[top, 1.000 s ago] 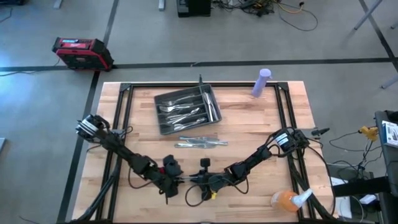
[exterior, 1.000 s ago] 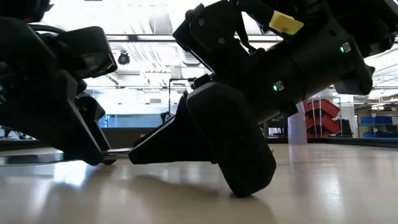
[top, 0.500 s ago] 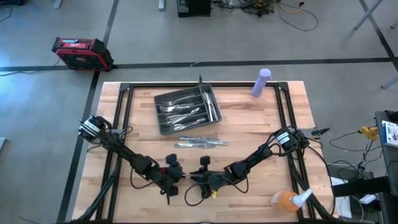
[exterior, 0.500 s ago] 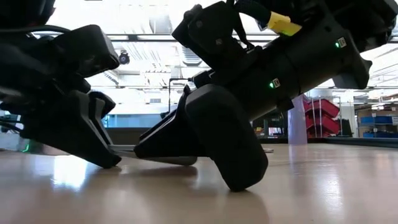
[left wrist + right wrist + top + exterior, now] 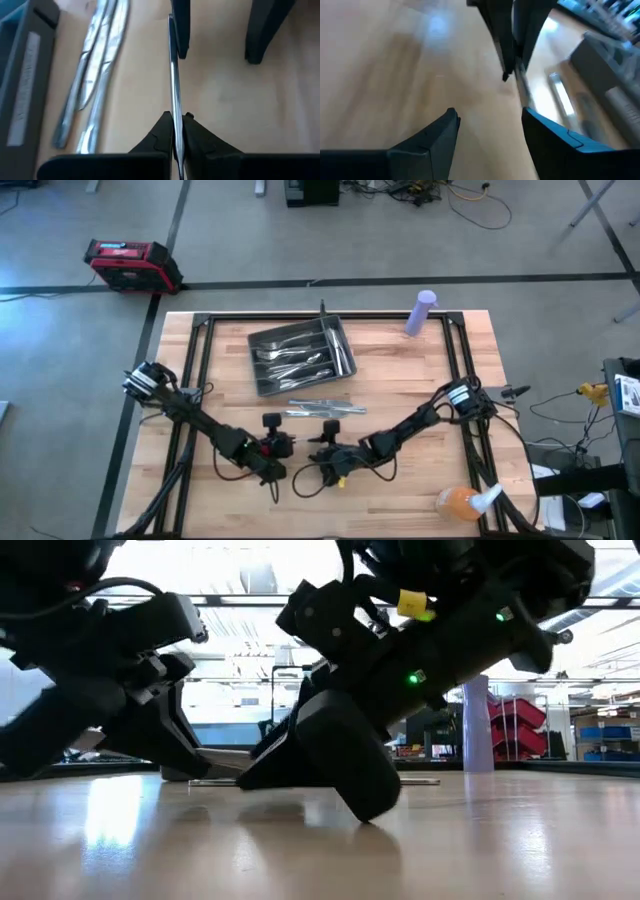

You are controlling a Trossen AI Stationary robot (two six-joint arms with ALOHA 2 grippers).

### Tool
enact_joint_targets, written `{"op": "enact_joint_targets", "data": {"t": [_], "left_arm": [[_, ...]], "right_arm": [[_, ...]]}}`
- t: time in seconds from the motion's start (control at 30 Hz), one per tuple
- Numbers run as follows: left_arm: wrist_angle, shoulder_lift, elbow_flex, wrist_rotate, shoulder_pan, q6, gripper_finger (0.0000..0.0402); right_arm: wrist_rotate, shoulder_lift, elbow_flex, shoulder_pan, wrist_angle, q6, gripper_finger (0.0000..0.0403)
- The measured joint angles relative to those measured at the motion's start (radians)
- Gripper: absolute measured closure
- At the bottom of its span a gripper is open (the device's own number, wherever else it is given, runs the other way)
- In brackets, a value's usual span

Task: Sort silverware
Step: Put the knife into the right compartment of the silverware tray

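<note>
The left gripper [image 5: 174,131] is clamped on one slim piece of silverware [image 5: 174,90], its two fingers pinching the strip edge-on so that it runs straight out ahead of them (fork, knife or spoon, I cannot tell from this angle). To carry it well, the pinch should stay firm and the piece level, then be turned to line up with a slot of the tray before letting go.

Just ahead of that tip sits the right gripper [image 5: 490,127], fingers spread apart with nothing between them, facing the left one; it would do best to back clear.

Beyond the held piece, to one side, a few more utensils [image 5: 322,409] lie loose on the wooden table [image 5: 420,370]. Farther still stands the dark compartmented tray [image 5: 301,356], already holding cutlery.

Both arms stretch low and inward, elbows bent, wrists close to the tabletop.
</note>
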Motion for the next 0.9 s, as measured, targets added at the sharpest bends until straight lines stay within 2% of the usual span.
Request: {"op": "enact_joint_targets", "data": {"t": [0.2, 0.27, 0.43, 0.5, 0.7, 0.77, 0.9], "left_arm": [[-0.036, -0.025, 0.000, -0.002, 0.085, 0.074, 0.0399], [-0.022, -0.058, 0.000, 0.007, 0.130, 0.143, 0.0399], [0.055, -0.178, 0.000, 0.122, 0.286, 0.358, 0.0399], [0.084, -0.218, 0.001, 0.170, 0.354, 0.441, 0.0399], [0.221, -0.256, 0.002, 0.359, 0.586, 0.668, 0.0399], [0.303, -0.247, 0.002, 0.465, 0.670, 0.721, 0.0399], [0.407, -0.223, 0.010, 0.608, 0.811, 0.817, 0.0399]], "right_arm": [[0.135, -0.112, -0.050, -0.038, 0.033, -0.144, 0.0214], [0.139, -0.181, -0.100, -0.065, 0.034, -0.181, 0.0217], [0.125, -0.407, -0.264, -0.199, 0.057, -0.233, 0.0223], [0.070, -0.484, -0.344, -0.270, 0.049, -0.228, 0.0225], [-0.301, -0.641, -0.523, -0.506, 0.058, -0.156, 0.0230], [-0.346, -0.661, -0.550, -0.558, 0.055, -0.128, 0.0231], [-0.348, -0.663, -0.560, -0.598, 0.096, -0.133, 0.0227]]}}
